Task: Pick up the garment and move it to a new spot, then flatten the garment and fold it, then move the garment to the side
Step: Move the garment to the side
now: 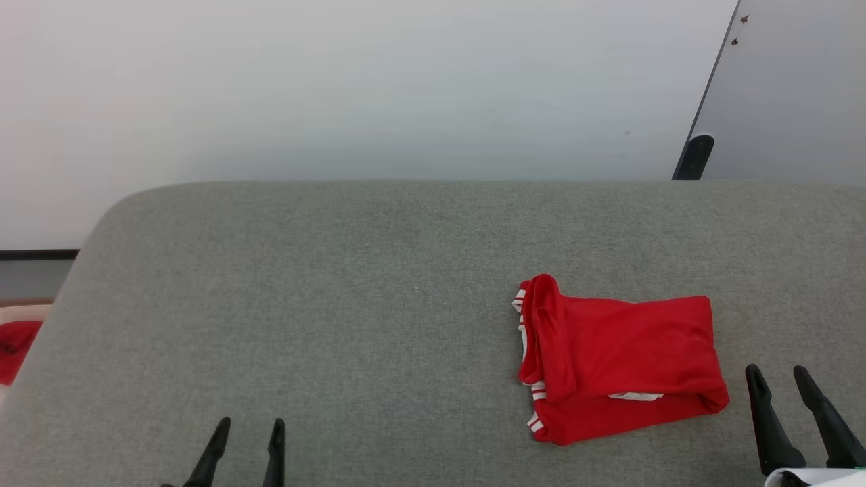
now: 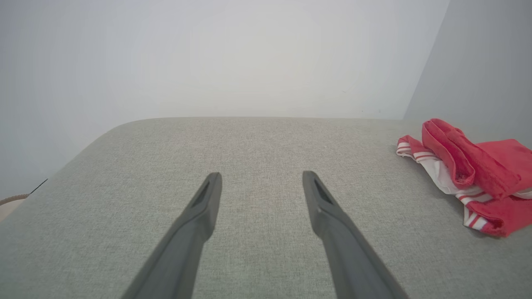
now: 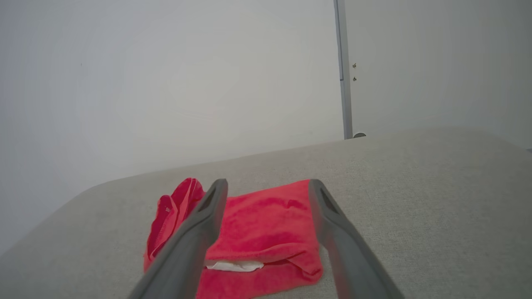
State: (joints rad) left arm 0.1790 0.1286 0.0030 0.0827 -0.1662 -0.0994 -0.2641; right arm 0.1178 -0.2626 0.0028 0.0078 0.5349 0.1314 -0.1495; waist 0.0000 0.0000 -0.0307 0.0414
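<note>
The garment (image 1: 619,365) lies folded into a compact red bundle on the grey padded table (image 1: 338,304), right of centre, with striped red-and-white trim showing along its left edge. In the left wrist view the garment (image 2: 478,174) sits at the far right; in the right wrist view the garment (image 3: 257,232) lies just beyond the fingers. My left gripper (image 1: 249,427) stands open at the lower left, well apart from the cloth, nothing between its fingers (image 2: 208,199). My right gripper (image 1: 778,374) is open just right of the bundle, not touching it.
A pale wall rises behind the table. A grey panel with a dark foot (image 1: 695,155) stands at the back right. Another red cloth (image 1: 15,348) shows past the table's left edge.
</note>
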